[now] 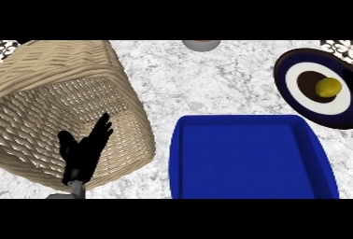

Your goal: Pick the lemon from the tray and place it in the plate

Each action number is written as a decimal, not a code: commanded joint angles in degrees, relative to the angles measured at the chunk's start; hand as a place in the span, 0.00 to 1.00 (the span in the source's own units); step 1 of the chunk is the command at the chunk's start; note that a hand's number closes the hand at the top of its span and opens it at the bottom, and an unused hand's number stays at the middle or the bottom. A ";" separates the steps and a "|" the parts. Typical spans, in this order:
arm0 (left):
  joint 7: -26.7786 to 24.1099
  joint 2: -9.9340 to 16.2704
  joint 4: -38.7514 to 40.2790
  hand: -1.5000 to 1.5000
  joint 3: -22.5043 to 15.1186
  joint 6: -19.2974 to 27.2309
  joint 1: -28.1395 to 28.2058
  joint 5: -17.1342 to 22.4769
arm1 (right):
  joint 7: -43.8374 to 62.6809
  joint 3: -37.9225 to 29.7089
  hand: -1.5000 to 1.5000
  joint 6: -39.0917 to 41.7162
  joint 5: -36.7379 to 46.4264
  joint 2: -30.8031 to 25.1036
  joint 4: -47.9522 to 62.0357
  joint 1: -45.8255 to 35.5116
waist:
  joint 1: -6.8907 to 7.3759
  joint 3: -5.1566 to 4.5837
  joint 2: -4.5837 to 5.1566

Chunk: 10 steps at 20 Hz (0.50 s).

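The yellow lemon (329, 87) lies on the dark centre of the navy and white plate (304, 68) at the right edge of the head view. The blue tray (250, 158) sits below and left of the plate, with nothing in it. My left hand (82, 149) shows at the lower left, open with straight fingers pointing up, in front of the wicker basket. It is far from the lemon, the plate and the tray. My right hand does not show.
A large woven wicker basket (48, 79) lies tipped at the left, its mouth facing me. A grey round object (201, 44) peeks in at the top middle. The marble counter (214, 79) spreads between basket, tray and plate.
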 commanded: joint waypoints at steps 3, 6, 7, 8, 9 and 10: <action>-1.14 -0.65 0.98 0.50 0.06 1.15 2.43 -0.79 | -17.77 -4.47 0.00 10.88 -14.32 7.14 -11.35 9.69 | -0.95 -0.34 -0.36; 1.27 0.00 -1.01 0.50 -0.17 -0.04 3.10 0.32 | -26.31 -8.31 0.00 22.21 -21.40 8.04 -12.76 15.91 | -1.52 -0.38 -0.58; -0.11 -0.71 -1.95 0.50 -1.25 0.46 3.88 -0.75 | -31.86 -9.72 0.00 23.72 -22.25 9.32 -8.78 14.73 | -0.25 -0.47 -0.35; 1.95 -0.27 0.95 0.50 0.75 1.90 -1.65 -0.89 | -34.75 -11.62 0.00 27.47 -24.80 9.72 -7.55 16.02 | -1.00 -0.52 -0.21; 2.55 0.17 -2.44 0.50 0.24 1.15 1.51 -0.25 | -38.78 -11.94 0.00 30.13 -25.95 12.16 -9.31 20.73 | -1.07 -0.54 -0.53; 0.71 -0.90 0.07 0.50 -1.06 1.34 1.07 -1.75 | -40.88 -12.16 0.00 32.18 -26.04 12.21 -5.48 20.35 | -0.61 -0.68 -0.38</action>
